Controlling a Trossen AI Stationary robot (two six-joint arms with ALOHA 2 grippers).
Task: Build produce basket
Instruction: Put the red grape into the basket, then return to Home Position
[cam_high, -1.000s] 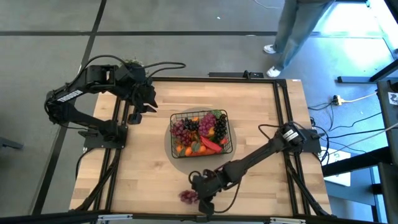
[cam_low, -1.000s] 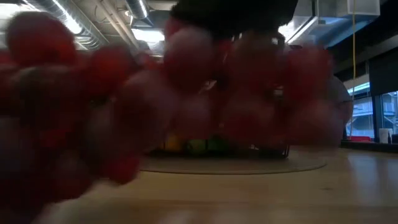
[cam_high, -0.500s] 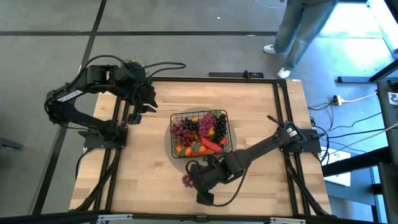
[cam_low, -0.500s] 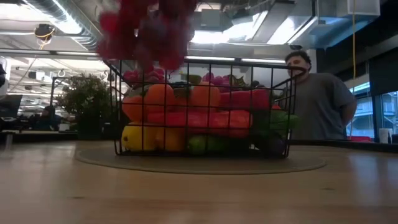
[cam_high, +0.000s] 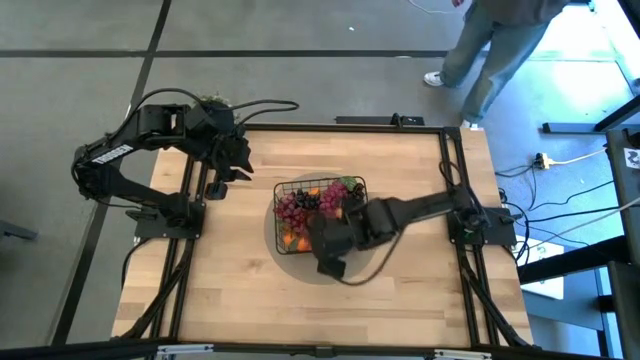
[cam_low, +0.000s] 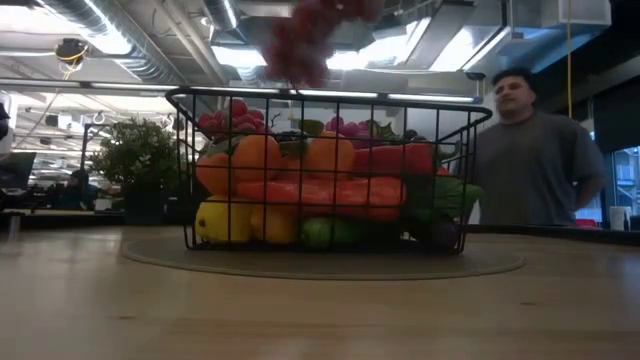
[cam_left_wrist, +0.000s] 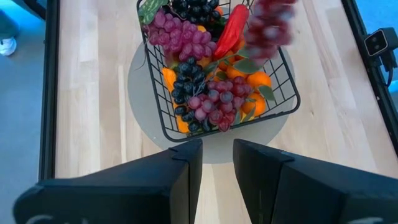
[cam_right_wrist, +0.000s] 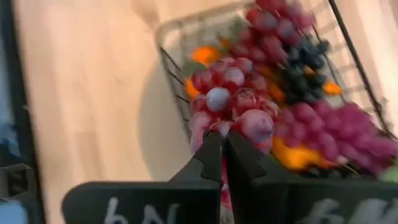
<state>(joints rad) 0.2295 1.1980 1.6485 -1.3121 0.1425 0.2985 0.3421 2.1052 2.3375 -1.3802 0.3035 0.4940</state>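
The black wire basket (cam_high: 358, 188) stands on a round grey mat at the table's middle, filled with grapes, oranges, a red pepper, lemons and green pieces (cam_low: 320, 185). My right gripper (cam_right_wrist: 222, 138) is shut on a bunch of red grapes (cam_right_wrist: 233, 102) above the basket's near side (cam_high: 322, 238). The bunch hangs over the rim in the low view (cam_low: 312, 35) and shows blurred in the left wrist view (cam_left_wrist: 267, 28). In the high view the gripper hides it. My left gripper (cam_left_wrist: 217, 163) waits open above the table's far left (cam_high: 225, 165). My right gripper pinches the grape bunch between its two fingertips, on the grapes at the end nearest the fingers (cam_right_wrist: 244, 127). The bunch is lifted clear and hangs above the basket's rim (cam_low: 300, 95).
The grey mat (cam_high: 275, 240) reaches beyond the basket. A person stands beyond the table's far right corner (cam_high: 490, 45) and shows in the low view (cam_low: 530, 150). A potted plant (cam_low: 140, 165) stands in the room behind. Bare wood lies to the left, right and near side.
My right gripper has risen from the table's near edge with the red grape bunch and gone toward the far edge, to above the basket. The bunch has been lifted clear of the table and now hangs over the basket's rim.
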